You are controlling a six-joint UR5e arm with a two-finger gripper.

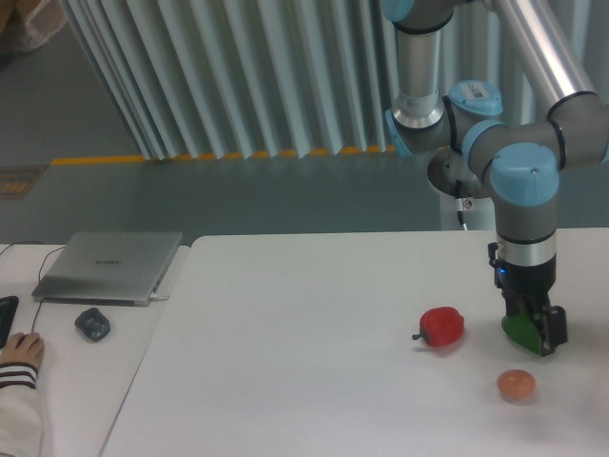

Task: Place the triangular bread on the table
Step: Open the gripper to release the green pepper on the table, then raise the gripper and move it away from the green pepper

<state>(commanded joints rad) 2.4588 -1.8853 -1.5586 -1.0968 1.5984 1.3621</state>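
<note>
Nearest the camera, a small round orange-brown ball [516,385] lies on the large white bench [304,381] towards its right side, and at the far left edge of the view a person's hand in a striped cuff [19,350] rests on the adjoining off-white desk [67,381]. A little farther back, a glossy red pepper [442,326] sits apart from the ball. Just to the pepper's right, the dark two-finger gripper [537,329] is well above the bench, seen against a rounded green object [517,328]. The fingers overlap that green thing in the view, and I cannot tell whether they are spread around it, pinching it, or merely beside or above it. The flat golden-orange triangular bread is nowhere to be seen in this view; it is neither on the bench nor visibly in the gripper, so where it lies cannot be told. By that reckoning the task looks to be at an early stage, with the bread not yet found or held. The next move would call for locating the wedge, gripping it by its flat edges, and lowering it onto a bare part of the bench away from the pepper and ball. Farther back on the desk are a dark computer mouse [92,324] and a closed silver laptop [108,267], and beyond the bench hangs a pale ribbed curtain [238,76].
</note>
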